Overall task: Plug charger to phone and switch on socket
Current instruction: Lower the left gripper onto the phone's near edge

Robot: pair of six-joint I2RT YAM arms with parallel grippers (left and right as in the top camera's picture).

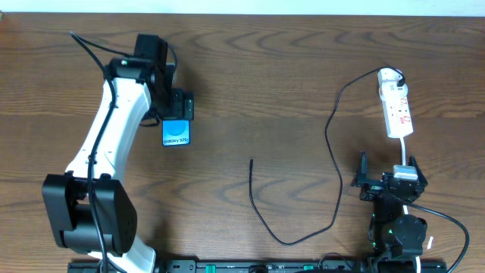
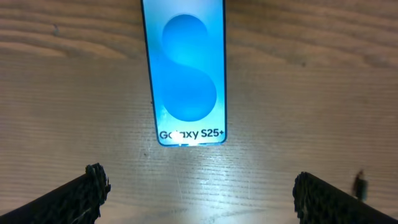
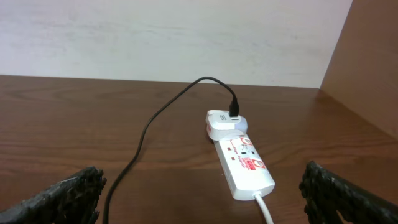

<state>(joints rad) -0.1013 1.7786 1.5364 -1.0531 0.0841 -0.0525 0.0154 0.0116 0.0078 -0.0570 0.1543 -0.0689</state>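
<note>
The phone [image 1: 176, 133] lies flat on the table, blue screen up; in the left wrist view [image 2: 186, 74] its "Galaxy S25+" end faces my left gripper [image 2: 198, 190], which is open, empty and hovers just short of it. The charger cable [image 1: 333, 136] runs from an adapter in the socket [image 1: 395, 102] down in a loop to its free plug tip [image 1: 251, 160] at mid-table, apart from the phone. My right gripper [image 3: 202, 193] is open and empty, near the table's front edge, facing the socket [image 3: 242, 165] and cable [image 3: 143, 134].
The socket's thick white cord [image 3: 266, 208] leads toward my right gripper. A pale wall [image 3: 174, 37] stands behind the table, and a brown panel [image 3: 370, 56] rises at the right.
</note>
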